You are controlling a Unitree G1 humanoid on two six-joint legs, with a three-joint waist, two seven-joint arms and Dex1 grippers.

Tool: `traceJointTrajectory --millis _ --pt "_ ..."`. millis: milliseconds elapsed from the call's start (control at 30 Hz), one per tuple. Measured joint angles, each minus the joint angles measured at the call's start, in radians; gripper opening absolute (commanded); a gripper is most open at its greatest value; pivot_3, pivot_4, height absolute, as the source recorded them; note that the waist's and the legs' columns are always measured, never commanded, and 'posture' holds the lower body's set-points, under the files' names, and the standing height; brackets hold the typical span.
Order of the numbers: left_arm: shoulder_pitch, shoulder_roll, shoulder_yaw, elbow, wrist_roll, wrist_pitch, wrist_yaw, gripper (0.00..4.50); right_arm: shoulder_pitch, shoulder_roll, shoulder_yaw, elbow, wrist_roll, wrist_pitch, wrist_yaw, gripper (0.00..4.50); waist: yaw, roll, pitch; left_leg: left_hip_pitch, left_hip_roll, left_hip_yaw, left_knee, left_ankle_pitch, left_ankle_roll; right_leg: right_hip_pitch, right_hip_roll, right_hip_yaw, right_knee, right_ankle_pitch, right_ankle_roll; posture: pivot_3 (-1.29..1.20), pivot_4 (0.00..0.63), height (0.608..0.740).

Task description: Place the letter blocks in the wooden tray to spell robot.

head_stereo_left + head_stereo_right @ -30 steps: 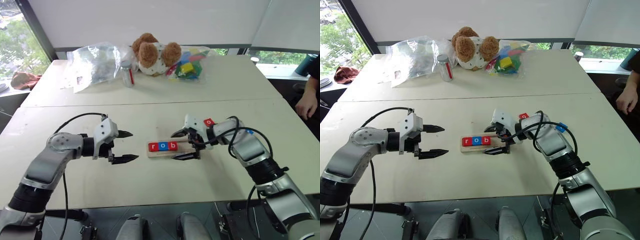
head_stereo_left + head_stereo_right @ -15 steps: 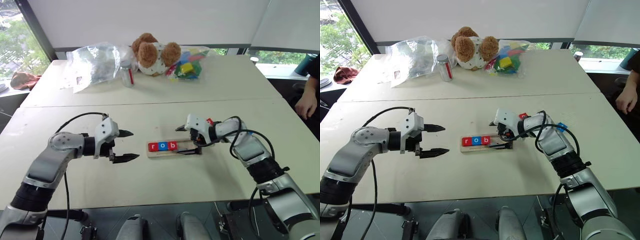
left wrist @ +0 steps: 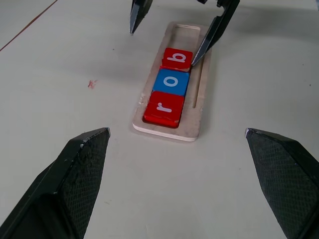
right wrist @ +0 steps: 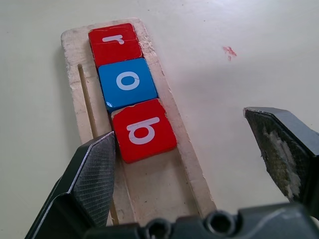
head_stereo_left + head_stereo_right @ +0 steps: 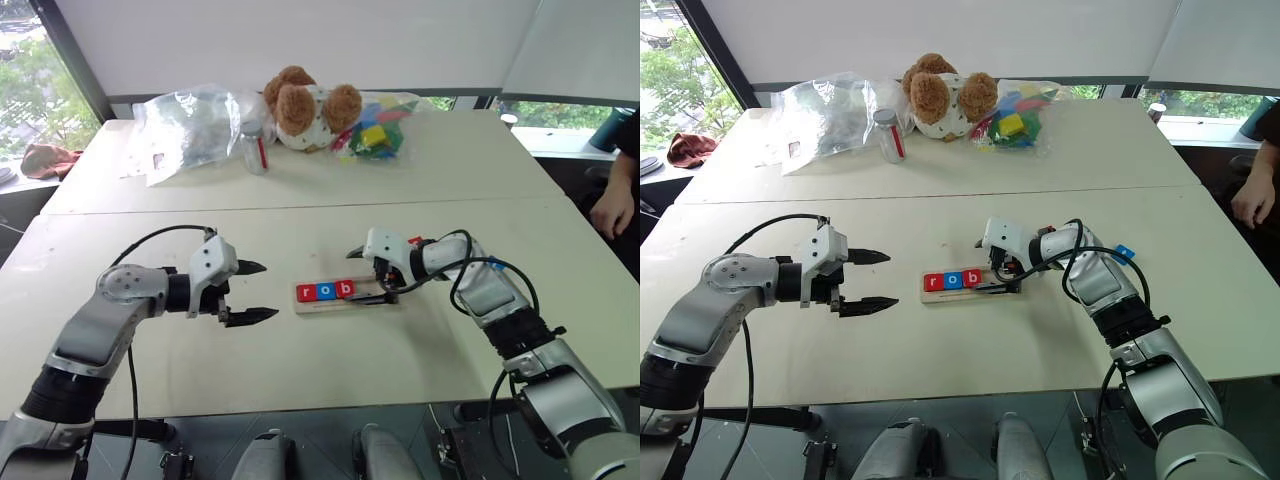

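The left gripper (image 5: 252,292) hangs released near the wooden tray (image 5: 378,297), which already holds the r, o and b blocks (image 5: 325,292). The right gripper (image 5: 368,276) straddles the tray's bare end, jaws spread and empty, one tip beside the b. It should nudge that tilted b square, then fetch the red block (image 5: 417,242) just beyond.

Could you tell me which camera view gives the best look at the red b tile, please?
The right wrist view: the b tile is large there, slightly askew in the tray, with one finger at its corner. The left wrist view shows it smaller but readable. Both eye views show it tiny beside the right hand.
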Motion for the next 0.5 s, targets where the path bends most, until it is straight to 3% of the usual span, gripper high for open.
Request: traceJointTrajectory --millis 167,300,400,500 --pt "-0.007 0.000 0.000 0.002 -0.001 0.000 0.000 4.50 0.047 -0.018 -0.040 -0.112 0.040 0.101 0.000 4.44 0.004 0.000 0.000 0.000 0.000 -0.001 0.000 0.000 0.000 0.000 0.000 0.000 0.000 0.000 0.000 0.00 0.150 0.740" --pt "-0.012 -0.001 0.011 -0.005 -0.023 0.018 0.001 4.50 0.084 -0.024 -0.211 -0.276 0.129 0.338 -0.100 4.44 0.003 0.000 0.000 -0.001 0.000 0.000 0.000 0.000 0.000 -0.001 -0.001 0.000 0.000 0.000 0.000 0.00 0.150 0.740" --pt "-0.030 0.000 0.041 -0.051 -0.070 0.063 0.001 4.50 0.079 0.003 -0.408 -0.381 0.148 0.556 -0.321 4.44 0.005 0.000 0.000 -0.001 0.000 -0.001 0.000 0.000 0.000 -0.001 -0.001 0.000 0.000 0.000 0.000 0.00 0.150 0.740" --pt "-0.069 -0.002 0.043 -0.085 -0.093 0.095 0.000 4.50 0.078 0.128 -0.541 -0.432 0.095 0.729 -0.602 4.44 0.002 0.000 -0.001 -0.001 0.000 -0.001 -0.001 0.001 -0.002 -0.001 -0.001 0.000 0.000 0.000 0.000 0.00 0.150 0.740"
